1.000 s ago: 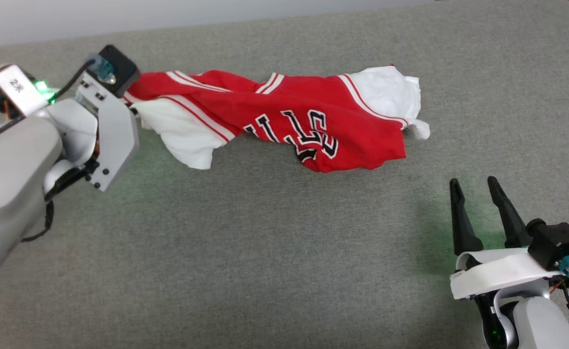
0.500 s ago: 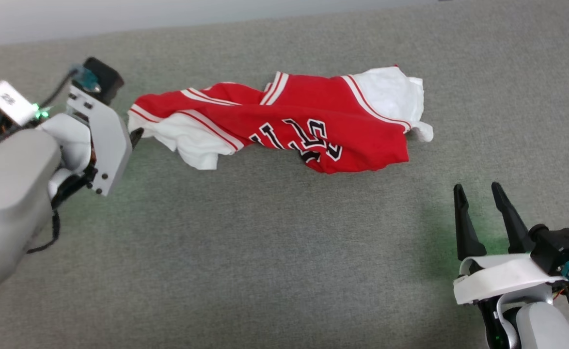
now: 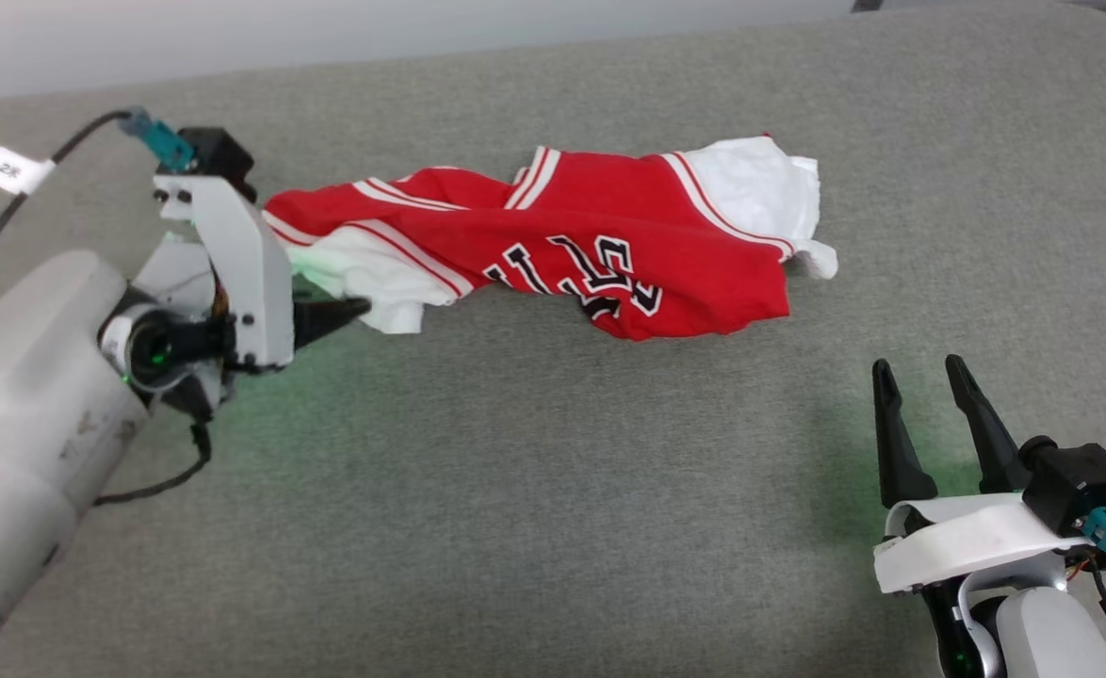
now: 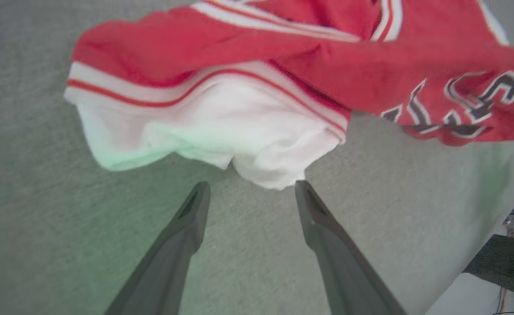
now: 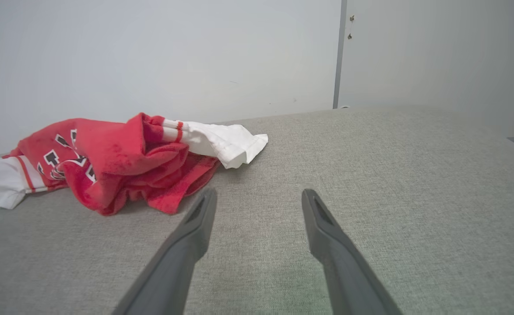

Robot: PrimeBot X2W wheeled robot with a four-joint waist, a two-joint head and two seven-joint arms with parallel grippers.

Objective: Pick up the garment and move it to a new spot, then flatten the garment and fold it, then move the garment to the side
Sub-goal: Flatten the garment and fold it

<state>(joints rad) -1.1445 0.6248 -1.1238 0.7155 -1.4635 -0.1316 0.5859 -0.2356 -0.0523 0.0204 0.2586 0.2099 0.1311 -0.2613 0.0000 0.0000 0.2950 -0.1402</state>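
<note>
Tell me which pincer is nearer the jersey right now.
Left. The left pincer is open, with its tips at the edge of the white sleeve of the jersey. The right pincer is open too, well clear of the red hem.

bare grey surface (image 3: 515, 490) lies all round the garment (image 3: 609, 235), widest on its near side. the left gripper (image 4: 251, 184), fingers spread, crowds the garment's left end; the right gripper (image 3: 918, 365) stands well off its right end. a wall (image 5: 152, 52) closes the far side.
</note>
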